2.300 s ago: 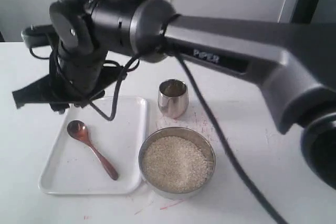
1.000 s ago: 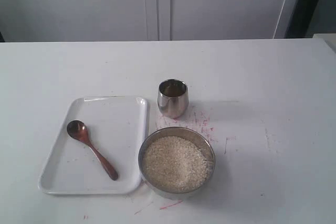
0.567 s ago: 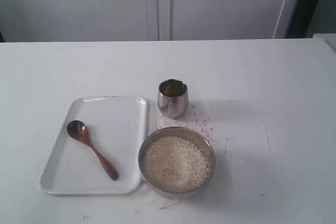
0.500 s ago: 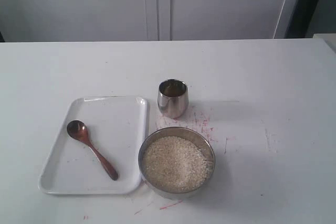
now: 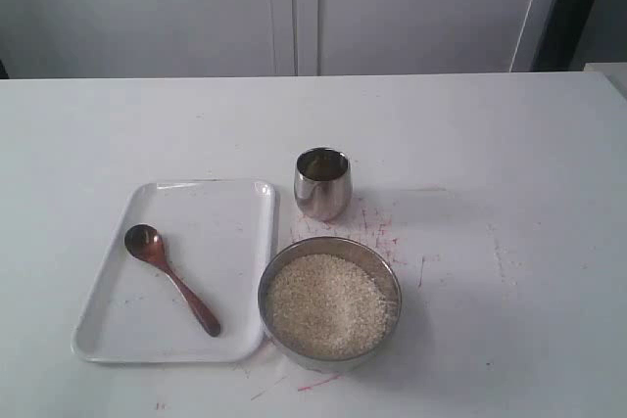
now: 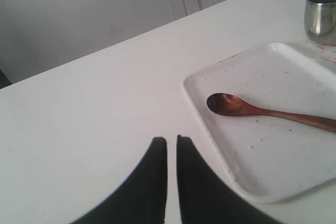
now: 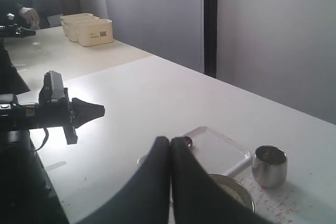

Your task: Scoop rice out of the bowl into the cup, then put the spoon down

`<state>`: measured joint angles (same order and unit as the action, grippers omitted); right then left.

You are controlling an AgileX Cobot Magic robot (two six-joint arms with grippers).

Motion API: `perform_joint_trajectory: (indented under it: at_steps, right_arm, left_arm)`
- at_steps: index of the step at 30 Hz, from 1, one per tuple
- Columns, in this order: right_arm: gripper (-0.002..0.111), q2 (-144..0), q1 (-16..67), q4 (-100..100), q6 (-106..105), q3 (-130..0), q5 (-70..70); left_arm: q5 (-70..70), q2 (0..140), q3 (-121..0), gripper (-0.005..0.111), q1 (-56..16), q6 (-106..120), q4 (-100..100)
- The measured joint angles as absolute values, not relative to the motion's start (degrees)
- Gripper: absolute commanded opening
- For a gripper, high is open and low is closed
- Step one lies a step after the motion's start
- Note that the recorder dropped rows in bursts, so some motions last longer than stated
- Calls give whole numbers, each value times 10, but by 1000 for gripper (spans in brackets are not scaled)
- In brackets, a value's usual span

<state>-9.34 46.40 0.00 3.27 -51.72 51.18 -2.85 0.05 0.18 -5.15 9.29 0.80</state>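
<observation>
The reddish-brown wooden spoon [image 5: 171, 279] lies on the white tray [image 5: 225, 232], its round end toward the back, with nothing holding it. The steel bowl [image 5: 330, 243] holds a level bed of rice [image 5: 326, 304] right of the tray. Just behind the bowl stands the small shiny cup [image 5: 322, 183]. Neither gripper shows in the exterior view. In the left wrist view, my left gripper [image 6: 171, 140] hangs over bare table beside the tray [image 6: 273, 150], open and holding nothing, short of the spoon [image 6: 252, 109]. My right gripper [image 7: 169, 139] is shut and empty, high above the tray [image 7: 218, 150], bowl [image 7: 242, 188] and cup [image 7: 269, 166].
Red marks stain the white table [image 5: 470, 144] around the cup and bowl. The right wrist view shows the left arm [image 7: 52, 111] stretched out low at the table's side and cream containers [image 7: 89, 29] on a far table.
The dark arm that stretched across the tray and cup has pulled out of the exterior view. Over the last second the spoon, bowl and cup have stayed put.
</observation>
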Motion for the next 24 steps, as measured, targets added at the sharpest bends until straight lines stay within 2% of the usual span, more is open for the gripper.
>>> perform_joint_trajectory:
  at_steps: [10,24]
  right_arm:
    - [0,-3,464,14,33,-422,461]
    - [0,-2,464,108,33,-304,370]
  left_arm:
    - [-29,1,2,14,-51,93,8]
    - [-29,1,2,14,-51,93,8]
